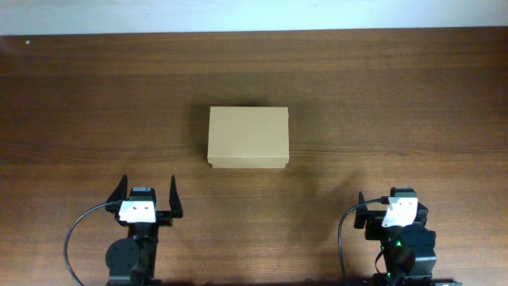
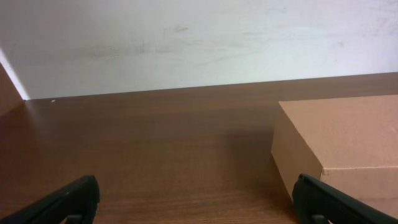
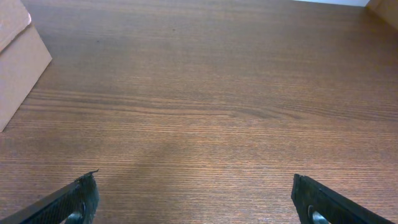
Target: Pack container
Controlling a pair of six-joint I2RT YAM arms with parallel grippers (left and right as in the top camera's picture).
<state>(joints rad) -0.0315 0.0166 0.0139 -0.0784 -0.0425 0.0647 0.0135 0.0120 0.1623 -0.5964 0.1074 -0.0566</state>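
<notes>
The container is a tan cardboard box with its lid shut, lying on the middle of the wooden table. My left gripper is near the front edge, below and left of the box, open with nothing between its fingers. In the left wrist view the container lies ahead to the right, apart from the open left gripper. My right gripper is at the front right, also open and empty. In the right wrist view a corner of the container shows at the far left, well ahead of the right gripper.
The brown wooden table runs back to a white wall. Black cables loop beside each arm base at the front edge.
</notes>
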